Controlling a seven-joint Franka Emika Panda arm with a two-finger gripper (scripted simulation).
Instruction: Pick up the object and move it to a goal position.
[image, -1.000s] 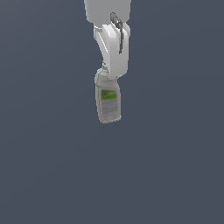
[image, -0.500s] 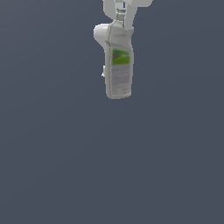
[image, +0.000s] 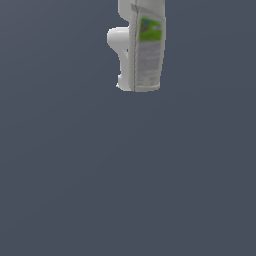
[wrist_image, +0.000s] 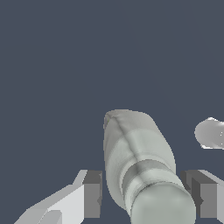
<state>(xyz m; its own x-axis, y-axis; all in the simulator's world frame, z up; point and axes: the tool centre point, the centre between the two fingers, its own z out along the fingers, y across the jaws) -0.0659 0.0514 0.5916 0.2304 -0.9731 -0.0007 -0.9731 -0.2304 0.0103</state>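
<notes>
Wrist view: bottle sits between the two fingers, cap nearest camera.

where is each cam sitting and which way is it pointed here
Exterior view: off the arm, from a spot not on record, facing the bottle near the frame's upper edge against plain dark grey; a white part of the arm shows beside it, toward the exterior view's left.
Wrist view: on the wrist, looking out along the gripper past the bottle's round cap and down its body; both grey fingertips flank the cap end.
Shared: the bottle and parts of the gripper.
</notes>
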